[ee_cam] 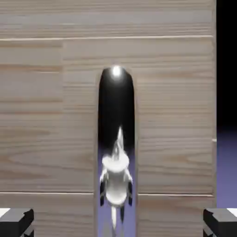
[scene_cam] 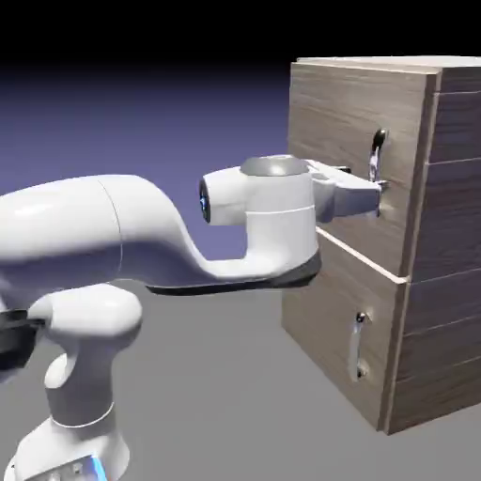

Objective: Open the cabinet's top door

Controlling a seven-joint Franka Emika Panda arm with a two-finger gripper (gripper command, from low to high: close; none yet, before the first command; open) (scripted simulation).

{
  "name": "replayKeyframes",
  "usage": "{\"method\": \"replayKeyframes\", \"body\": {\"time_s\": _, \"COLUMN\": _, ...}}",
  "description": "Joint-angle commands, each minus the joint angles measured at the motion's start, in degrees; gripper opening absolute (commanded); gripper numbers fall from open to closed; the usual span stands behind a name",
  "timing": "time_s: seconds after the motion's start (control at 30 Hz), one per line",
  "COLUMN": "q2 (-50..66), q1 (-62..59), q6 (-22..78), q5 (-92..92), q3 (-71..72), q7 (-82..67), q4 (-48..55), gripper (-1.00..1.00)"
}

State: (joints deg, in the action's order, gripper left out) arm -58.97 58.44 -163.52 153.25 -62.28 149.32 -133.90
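Top door [scene_cam: 343,155], wood-grain, one: the upper and larger front panel of the cabinet [scene_cam: 456,225], lying directly ahead of my hand [scene_cam: 381,188], at my fingertips' reach. Position: looks shut, lying along the cabinet's front.

Handle of the top door [ee_cam: 116,111], one: long, curved, upright in the exterior view, mirror-bright with a dark upper part. In the hand view it runs down the middle to the bottom edge, midway between my two fingertips, with wood grain showing on both sides of it. In the exterior view my fingertips are at its lower part. Whether either one touches it I cannot tell.

My hand, one: fingers spread wide, one to each side of the handle, nothing gripped.

My arm [scene_cam: 141,230], white, one: rising from the exterior view's lower left and reaching right, the hand levelled at the door.

Lower door [scene_cam: 329,319], one: shorter, beneath the top door, a pale line along the join; its own smaller silver handle [scene_cam: 356,348] is upright, below my hand and apart from it.
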Motion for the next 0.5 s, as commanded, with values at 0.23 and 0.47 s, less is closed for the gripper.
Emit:
{"method": "replayKeyframes", "body": {"time_s": 0.23, "q2": -1.29, "q1": -12.45, "q6": 7.59, "q5": -6.72, "q3": 10.00, "q7": -0.25, "q4": -10.91, "gripper": -1.00}}
{"method": "replayKeyframes", "body": {"time_s": 0.47, "q2": -6.04, "q1": -25.79, "q6": 16.73, "q5": -19.37, "q3": 24.25, "q7": -2.77, "q4": -23.08, "gripper": -1.00}}
